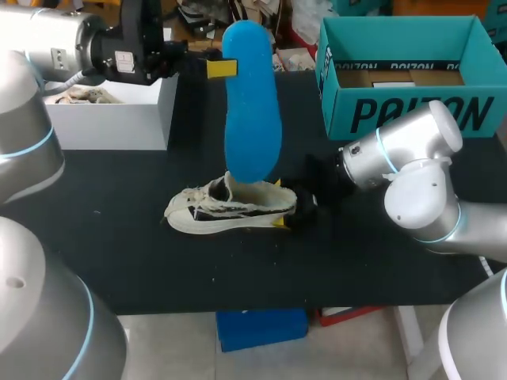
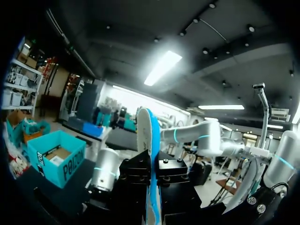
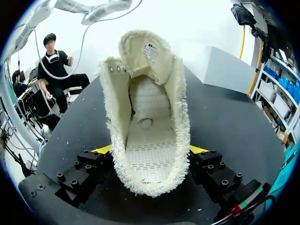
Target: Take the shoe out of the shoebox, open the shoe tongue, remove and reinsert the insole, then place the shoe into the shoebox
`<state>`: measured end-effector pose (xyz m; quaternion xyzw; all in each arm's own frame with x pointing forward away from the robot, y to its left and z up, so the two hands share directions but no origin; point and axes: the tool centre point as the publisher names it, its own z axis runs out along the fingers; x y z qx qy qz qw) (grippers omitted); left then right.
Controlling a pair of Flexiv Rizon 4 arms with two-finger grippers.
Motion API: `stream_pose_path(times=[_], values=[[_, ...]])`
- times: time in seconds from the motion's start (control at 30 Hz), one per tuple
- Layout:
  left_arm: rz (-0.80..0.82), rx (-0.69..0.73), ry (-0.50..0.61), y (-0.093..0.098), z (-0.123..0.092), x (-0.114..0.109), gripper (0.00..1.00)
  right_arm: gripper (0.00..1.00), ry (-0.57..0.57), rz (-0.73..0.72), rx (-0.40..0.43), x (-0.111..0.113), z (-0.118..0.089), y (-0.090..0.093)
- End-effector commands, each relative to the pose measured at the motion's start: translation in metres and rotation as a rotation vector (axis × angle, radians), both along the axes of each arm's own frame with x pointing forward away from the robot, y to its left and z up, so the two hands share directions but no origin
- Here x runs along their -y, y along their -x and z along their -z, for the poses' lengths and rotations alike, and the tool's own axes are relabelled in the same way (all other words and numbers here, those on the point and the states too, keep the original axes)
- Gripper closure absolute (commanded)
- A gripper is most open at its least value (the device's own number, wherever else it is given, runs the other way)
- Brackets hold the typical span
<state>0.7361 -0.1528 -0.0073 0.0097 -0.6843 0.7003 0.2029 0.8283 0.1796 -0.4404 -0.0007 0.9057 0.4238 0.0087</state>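
A white low-top shoe (image 1: pixel 226 210) stands on its sole on the black table (image 1: pixel 119 229), its opening facing up. My right gripper (image 1: pixel 291 209) holds the heel, one yellow-tipped finger on each side. In the right wrist view the shoe (image 3: pixel 150 103) fills the space between the fingers of that gripper (image 3: pixel 150 150), and its tongue is folded back over a bare white inside. My left gripper (image 1: pixel 220 69) is shut on the blue insole (image 1: pixel 249 103), held upright above the shoe. The left wrist view shows the insole (image 2: pixel 149 136) edge-on in that gripper (image 2: pixel 153 174).
The teal shoebox (image 1: pixel 404 111) stands open at the back right, with brown card inside. From the left wrist it is the teal shoebox (image 2: pixel 56 157) off to the side. A white box (image 1: pixel 119 119) sits at the back left.
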Motion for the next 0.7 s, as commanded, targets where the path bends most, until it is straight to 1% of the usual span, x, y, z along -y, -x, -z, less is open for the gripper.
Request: stream_pose_path(times=[0.03,0.27,0.3,0.33,0.37,0.5,0.7], values=[[-0.024,0.004,-0.001,0.004,0.000,-0.005,1.00,1.00,0.002,0.001,0.000,-0.001,0.003,0.000],[-0.024,0.004,-0.001,0.004,0.000,-0.005,1.00,1.00,0.002,0.001,0.000,-0.001,0.003,0.000],[-0.024,0.004,-0.001,0.004,0.000,-0.005,1.00,0.87,0.015,0.004,0.003,0.001,0.002,0.000],[-0.024,0.004,-0.001,0.004,0.000,-0.005,1.00,0.33,0.028,0.001,0.003,0.002,0.000,0.000],[-0.024,0.004,-0.001,0.004,0.000,-0.005,1.00,0.00,0.039,-0.004,0.003,0.003,-0.002,0.000],[-0.024,0.004,-0.001,0.004,0.000,-0.005,1.00,0.00,0.107,-0.024,0.017,0.010,-0.012,-0.001],[-0.024,0.004,-0.001,0.004,0.000,-0.005,1.00,0.00,0.259,-0.062,0.024,0.020,-0.032,-0.002]])
